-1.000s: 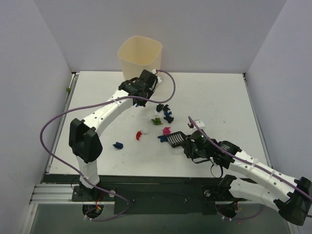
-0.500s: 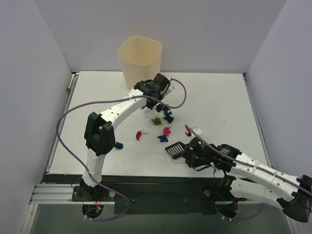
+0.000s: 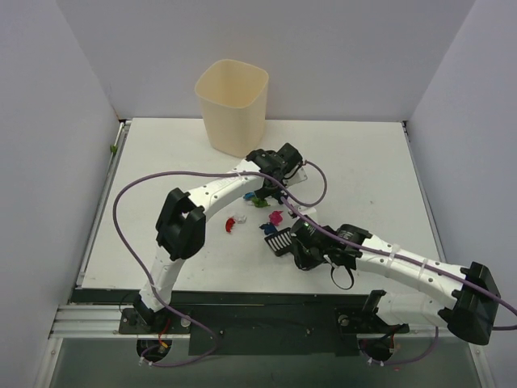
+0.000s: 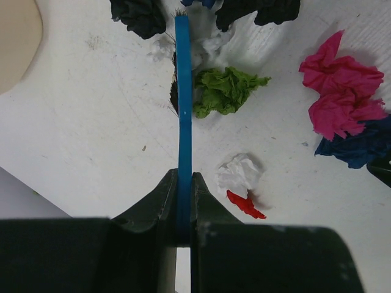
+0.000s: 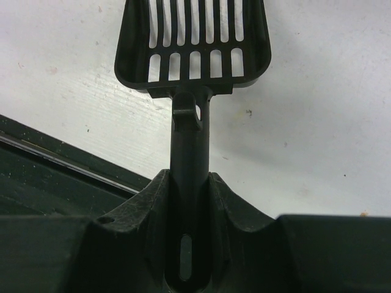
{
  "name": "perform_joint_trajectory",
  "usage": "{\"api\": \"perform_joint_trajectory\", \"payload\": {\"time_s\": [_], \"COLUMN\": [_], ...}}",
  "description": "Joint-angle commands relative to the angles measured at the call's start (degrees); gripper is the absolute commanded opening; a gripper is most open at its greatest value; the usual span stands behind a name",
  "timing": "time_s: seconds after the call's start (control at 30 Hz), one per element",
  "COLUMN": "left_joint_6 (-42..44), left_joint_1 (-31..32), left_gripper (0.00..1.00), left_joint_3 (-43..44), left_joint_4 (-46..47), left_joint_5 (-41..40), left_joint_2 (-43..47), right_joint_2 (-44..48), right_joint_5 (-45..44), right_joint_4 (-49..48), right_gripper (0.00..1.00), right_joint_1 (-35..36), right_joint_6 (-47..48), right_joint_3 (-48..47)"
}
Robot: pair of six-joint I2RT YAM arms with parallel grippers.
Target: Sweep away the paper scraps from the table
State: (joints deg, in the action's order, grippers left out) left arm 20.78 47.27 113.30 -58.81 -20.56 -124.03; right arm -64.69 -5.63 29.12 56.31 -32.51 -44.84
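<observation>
right gripper clamped on scoop handle. scoop had slid left, its mouth now just beside the scraps on the table. left gripper, pinching the brush, had swung right to the pile's far side. likely set to brush scraps into scoop. bin beyond.

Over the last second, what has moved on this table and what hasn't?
The left gripper, shut on the blue brush, swung right and nearer, from beside the cream bin to the paper scraps. The right gripper slid the black scoop left toward them. Nothing was grabbed or released. The bin and visible scraps stayed put.
</observation>
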Motion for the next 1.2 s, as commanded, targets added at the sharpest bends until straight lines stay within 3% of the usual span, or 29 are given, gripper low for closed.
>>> {"api": "perform_joint_trajectory", "payload": {"time_s": [0.0, 0.23, 0.53, 0.8, 1.17], "left_joint_6": [1.46, 1.2, -1.78, -3.99, -3.64], "left_joint_1": [0.02, 2.03, 6.7, 6.44, 6.35], "left_gripper": [0.0, 0.0, 0.0, 0.0, 0.0], "left_joint_3": [3.51, 7.64, 7.9, 12.74, 13.79], "left_joint_4": [-4.29, -10.26, -15.37, -14.76, -14.05], "left_joint_5": [2.98, 10.44, 12.21, 3.34, 2.98], "left_joint_2": [-0.86, 0.27, 5.98, 6.26, 0.19], "right_joint_2": [-1.75, -1.76, -1.15, 0.52, 2.63], "right_joint_5": [-1.58, -3.16, -3.78, -4.3, -4.83], "right_joint_4": [0.32, -0.56, -1.7, -2.32, -2.76], "right_gripper": [0.0, 0.0, 0.0, 0.0, 0.0], "right_joint_1": [0.29, 0.2, 0.02, 0.11, 0.02], "right_joint_6": [0.34, -0.27, -0.18, 0.08, -0.1], "right_joint_3": [-2.79, -2.53, -1.57, 0.45, 3.53]}}
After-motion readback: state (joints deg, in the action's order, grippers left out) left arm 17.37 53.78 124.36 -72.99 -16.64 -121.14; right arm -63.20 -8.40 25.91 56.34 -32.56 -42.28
